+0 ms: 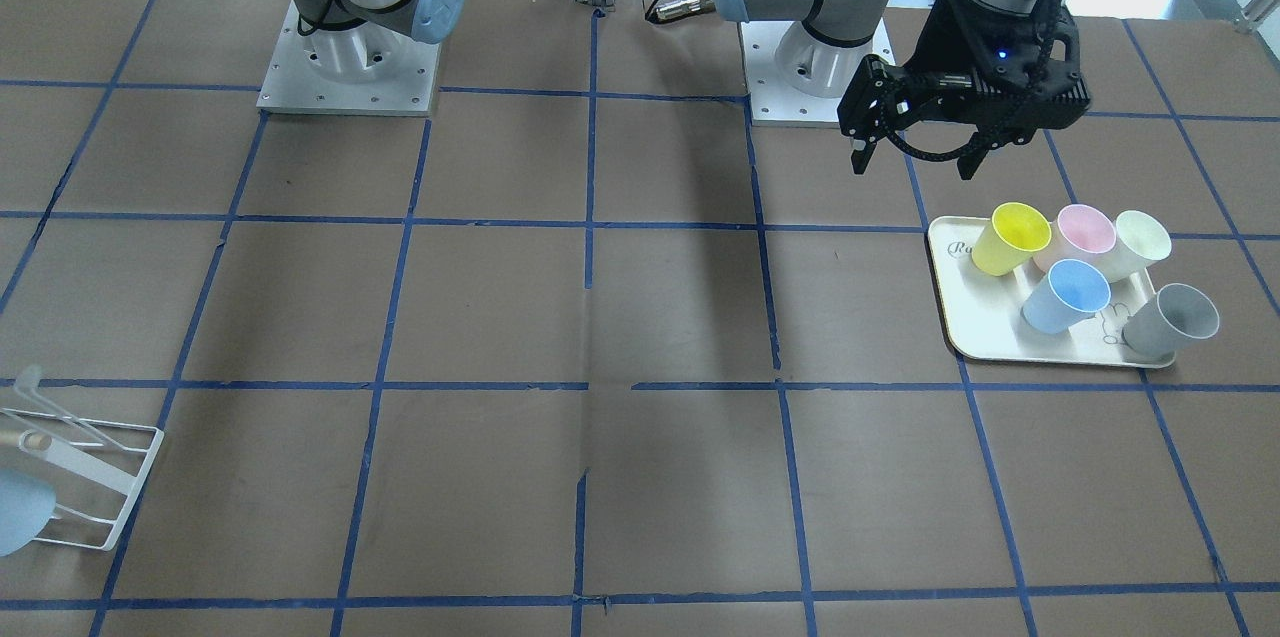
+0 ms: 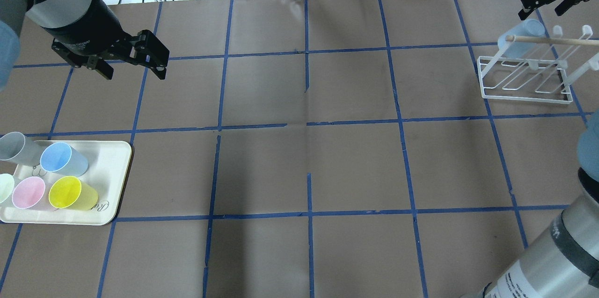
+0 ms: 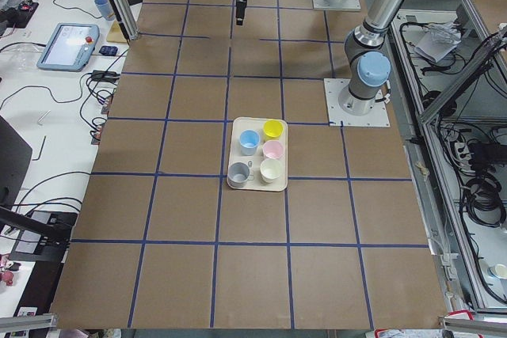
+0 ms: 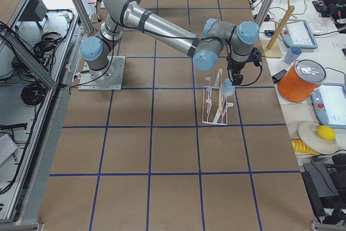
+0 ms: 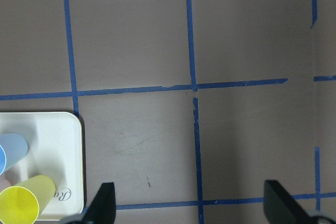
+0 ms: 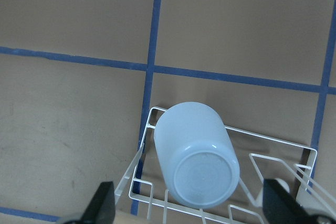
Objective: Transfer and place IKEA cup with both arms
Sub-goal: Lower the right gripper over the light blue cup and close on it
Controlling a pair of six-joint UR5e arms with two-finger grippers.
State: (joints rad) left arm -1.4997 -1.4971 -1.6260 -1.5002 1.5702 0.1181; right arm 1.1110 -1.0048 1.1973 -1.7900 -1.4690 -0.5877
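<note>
At the table's right end: small pale sky-blue plastic tumbler (image 6: 197, 156), bottom up and tilted on a white wire drying rack (image 2: 524, 94), at one corner of it, under a thin wooden rod (image 2: 552, 40).

Directly above, apart from it: black two-finger right gripper (image 2: 543, 8), jaws spread wide, holding nothing. In the right wrist view, the tumbler's round base facing the camera between the two dark fingers (image 6: 105, 205), with no contact.

At the left end: cream rectangular plastic tray (image 1: 960, 267) on the brown paper-covered table (image 1: 600, 317) with its blue tape grid. Standing upright on the tray: second sky-blue tumbler (image 1: 1065, 295), a yellow cup (image 1: 1010, 239), a pink cup (image 1: 1082, 232), a pale whitish-green cup (image 1: 1140, 242) and a grey cup (image 1: 1170, 322) at the tray's edge, all close together.

Hovering off the table near the tray but not over it: black two-finger left gripper (image 1: 912, 162), also wide open and empty, pointing down at bare table.
</note>
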